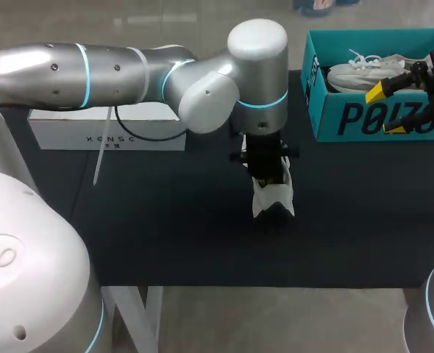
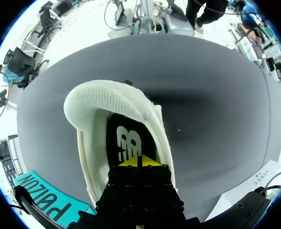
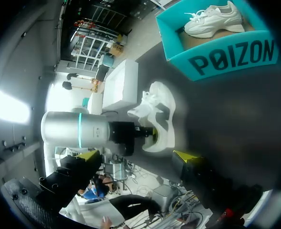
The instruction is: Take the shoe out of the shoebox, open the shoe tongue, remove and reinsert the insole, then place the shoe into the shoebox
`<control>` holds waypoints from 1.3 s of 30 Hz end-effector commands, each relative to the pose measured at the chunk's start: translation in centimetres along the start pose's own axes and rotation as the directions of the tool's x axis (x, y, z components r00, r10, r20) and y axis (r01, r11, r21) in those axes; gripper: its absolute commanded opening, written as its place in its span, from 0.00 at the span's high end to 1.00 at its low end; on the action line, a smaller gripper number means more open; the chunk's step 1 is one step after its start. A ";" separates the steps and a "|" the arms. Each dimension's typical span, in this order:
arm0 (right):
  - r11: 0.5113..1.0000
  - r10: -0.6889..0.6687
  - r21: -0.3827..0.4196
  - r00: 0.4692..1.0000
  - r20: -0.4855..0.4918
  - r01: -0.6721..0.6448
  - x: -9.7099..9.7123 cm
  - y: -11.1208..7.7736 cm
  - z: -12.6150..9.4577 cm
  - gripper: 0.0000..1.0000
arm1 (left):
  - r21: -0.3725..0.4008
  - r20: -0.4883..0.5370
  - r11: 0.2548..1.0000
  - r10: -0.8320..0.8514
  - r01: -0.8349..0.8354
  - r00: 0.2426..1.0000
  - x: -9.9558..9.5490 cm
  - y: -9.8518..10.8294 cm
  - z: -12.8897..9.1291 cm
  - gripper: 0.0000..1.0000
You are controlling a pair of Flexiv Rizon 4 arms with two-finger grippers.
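I'm pressing left gripper (image 2: 139, 161) together inside white mesh sneaker (image 2: 112, 100), hold on black insole (image 2: 128, 138) hidden; right gripper (image 1: 385, 110) hovering spread above teal cardboard shoebox (image 1: 327, 121).

Dark table (image 1: 165, 235) — bearing shoe (image 1: 274, 197), shoebox (image 1: 349, 118), white box (image 1: 107, 132).

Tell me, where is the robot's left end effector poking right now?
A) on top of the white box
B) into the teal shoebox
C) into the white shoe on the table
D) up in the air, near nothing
C: in the left wrist view the left end effector sits down in the opening of the white shoe, just over its dark insole, and the shoe rests on the table.
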State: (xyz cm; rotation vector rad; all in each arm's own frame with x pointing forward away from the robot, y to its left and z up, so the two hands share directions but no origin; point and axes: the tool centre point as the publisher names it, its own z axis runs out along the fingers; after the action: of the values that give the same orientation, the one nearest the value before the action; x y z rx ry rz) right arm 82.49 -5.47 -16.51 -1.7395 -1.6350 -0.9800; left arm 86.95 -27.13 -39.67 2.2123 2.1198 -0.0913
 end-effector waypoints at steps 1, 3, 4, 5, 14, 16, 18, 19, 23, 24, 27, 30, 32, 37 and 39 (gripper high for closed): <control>1.000 0.001 0.000 1.000 0.002 -0.001 0.0 0.0 0.0 0.00 | -0.005 -0.074 1.000 0.014 -0.014 0.997 -0.7 0.0 1.1 1.00; 1.000 0.001 0.000 1.000 0.002 -0.001 0.0 0.0 0.0 0.00 | 0.002 -0.083 1.000 0.026 -0.025 0.996 -0.6 -0.5 1.6 1.00; 1.000 0.001 0.000 1.000 0.002 -0.001 0.0 0.0 0.0 0.00 | 0.003 -0.082 1.000 0.025 -0.025 0.996 -0.6 -0.7 1.7 1.00; 1.000 0.001 0.000 1.000 0.002 -0.001 0.0 0.0 0.0 0.00 | 0.003 -0.081 1.000 0.026 -0.026 0.996 -0.6 -0.8 1.9 1.00; 1.000 0.001 0.000 1.000 0.002 -0.001 0.0 0.0 0.0 0.00 | 0.037 0.026 0.999 -0.022 0.021 0.999 -0.9 -1.4 3.9 1.00; 1.000 0.001 0.000 1.000 0.002 -0.001 0.0 0.0 0.0 0.00 | 0.052 0.060 0.998 -0.042 0.039 0.997 -1.1 -1.4 4.0 1.00; 1.000 0.001 0.000 1.000 0.002 -0.001 0.0 0.0 0.0 0.00 | 0.062 0.080 0.997 -0.052 0.047 0.995 -1.2 -1.4 4.0 1.00; 1.000 0.001 0.000 1.000 0.002 -0.001 0.0 0.0 0.0 0.00 | 0.067 0.088 0.997 -0.055 0.050 0.995 -1.3 -1.3 4.1 1.00; 1.000 0.001 0.000 1.000 0.002 -0.001 0.0 0.0 0.0 0.00 | 0.077 0.094 0.996 -0.055 0.048 0.994 -1.7 -1.4 3.8 1.00; 1.000 0.001 0.000 1.000 0.002 -0.001 0.0 0.0 0.0 0.00 | 0.076 0.097 0.996 -0.053 0.046 0.994 -1.8 -1.3 3.6 1.00; 1.000 0.001 0.000 1.000 0.002 -0.001 0.0 0.0 0.0 0.00 | 0.073 0.120 0.997 -0.049 0.040 0.992 -2.1 -1.2 2.7 1.00; 1.000 0.001 0.000 1.000 0.002 -0.001 0.0 0.0 0.0 0.00 | 0.055 0.131 0.998 -0.051 0.044 0.990 -2.3 -0.7 1.9 1.00; 1.000 0.001 0.000 1.000 0.002 -0.001 0.0 0.0 0.0 0.00 | 0.039 0.135 0.998 -0.052 0.047 0.989 -2.3 -0.3 1.5 1.00; 1.000 0.001 0.000 1.000 0.002 -0.001 0.0 0.0 0.0 0.00 | 0.006 0.151 0.998 -0.067 0.066 0.986 -2.4 0.9 0.4 0.83; 1.000 0.001 0.000 1.000 0.002 -0.001 0.0 0.0 0.0 0.00 | -0.001 0.154 0.997 -0.072 0.074 0.985 -2.4 1.6 0.0 0.75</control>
State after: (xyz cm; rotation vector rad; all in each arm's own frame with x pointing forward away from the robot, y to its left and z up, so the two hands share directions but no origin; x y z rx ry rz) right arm 82.48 -5.47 -16.51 -1.7395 -1.6350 -0.9800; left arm 88.15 -29.80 -39.96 2.0501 2.1111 -0.2535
